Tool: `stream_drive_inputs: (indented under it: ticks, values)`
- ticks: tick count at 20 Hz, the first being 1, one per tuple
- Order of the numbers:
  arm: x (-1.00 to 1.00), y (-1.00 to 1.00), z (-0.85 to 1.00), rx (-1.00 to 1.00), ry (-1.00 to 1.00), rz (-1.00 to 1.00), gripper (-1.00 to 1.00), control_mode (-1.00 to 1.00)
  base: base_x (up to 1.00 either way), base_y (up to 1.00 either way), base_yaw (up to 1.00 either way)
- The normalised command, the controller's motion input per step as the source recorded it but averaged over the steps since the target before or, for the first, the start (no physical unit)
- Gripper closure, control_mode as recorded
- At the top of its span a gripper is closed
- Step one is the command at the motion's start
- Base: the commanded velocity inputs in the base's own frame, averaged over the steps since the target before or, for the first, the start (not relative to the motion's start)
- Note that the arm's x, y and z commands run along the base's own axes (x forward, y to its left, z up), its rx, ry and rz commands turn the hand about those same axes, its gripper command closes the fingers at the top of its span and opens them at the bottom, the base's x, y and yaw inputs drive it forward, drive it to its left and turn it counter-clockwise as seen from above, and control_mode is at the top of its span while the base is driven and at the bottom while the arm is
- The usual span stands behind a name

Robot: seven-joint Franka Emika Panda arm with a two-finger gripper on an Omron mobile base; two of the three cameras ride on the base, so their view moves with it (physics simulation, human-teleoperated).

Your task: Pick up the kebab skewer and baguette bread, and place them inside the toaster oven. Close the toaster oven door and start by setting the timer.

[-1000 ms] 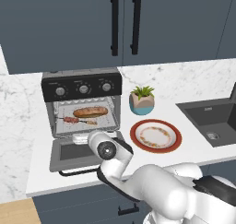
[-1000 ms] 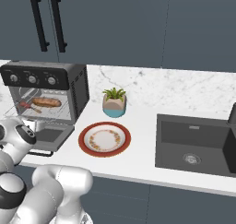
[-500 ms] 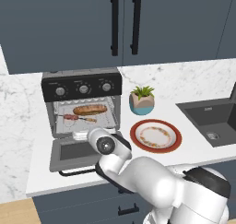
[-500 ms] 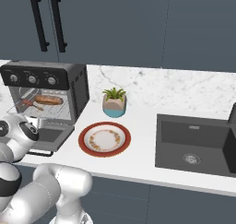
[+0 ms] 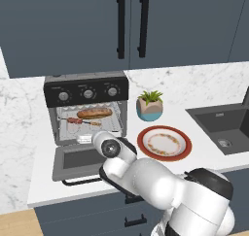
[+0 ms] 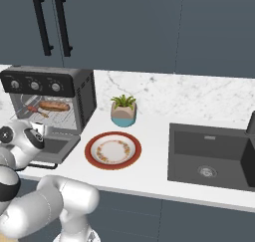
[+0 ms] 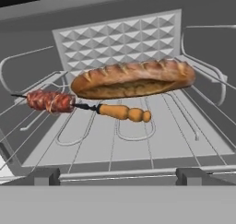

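**Both foods on the rack, door down, jaws wide and empty**

You can see the plump golden-brown baguette bread (image 7: 133, 78) lying across the wire rack inside the boxy grey toaster oven (image 5: 86, 114), with the thin kebab skewer (image 7: 69, 104) of reddish-brown meat chunks just in front of it. The grey-framed toaster oven door (image 5: 78, 161) hangs dropped open over the white marble counter (image 6: 149, 174). Your two-finger gripper (image 7: 117, 176) faces the opening, spread wide and holding nothing. A red-rimmed round plate (image 5: 164, 143) and a small potted plant (image 5: 149, 105) sit beside the oven.
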Motion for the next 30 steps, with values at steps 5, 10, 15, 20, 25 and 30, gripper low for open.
stream_drive_inputs:
  ticks: [5,10,15,20,25,30]
  values:
    - [0.14,0.0,0.02,0.0,0.0,0.0,-1.0,-1.0,0.0,0.0,0.0]
    - [0.11,0.0,0.0,0.0,-0.02,0.0,-1.0,-1.0,0.0,0.0,0.0]
    - [0.08,0.0,0.0,0.0,-0.01,0.0,-1.0,-1.0,0.0,0.0,0.0]
    - [0.18,0.0,0.0,0.0,-0.02,0.0,-1.0,-1.0,0.0,0.0,0.0]
    - [0.23,0.0,0.0,0.0,-0.02,0.0,-1.0,-1.0,0.0,0.0,0.0]
    - [0.19,0.0,0.0,0.0,0.0,0.0,-1.0,-1.0,0.0,0.0,0.0]
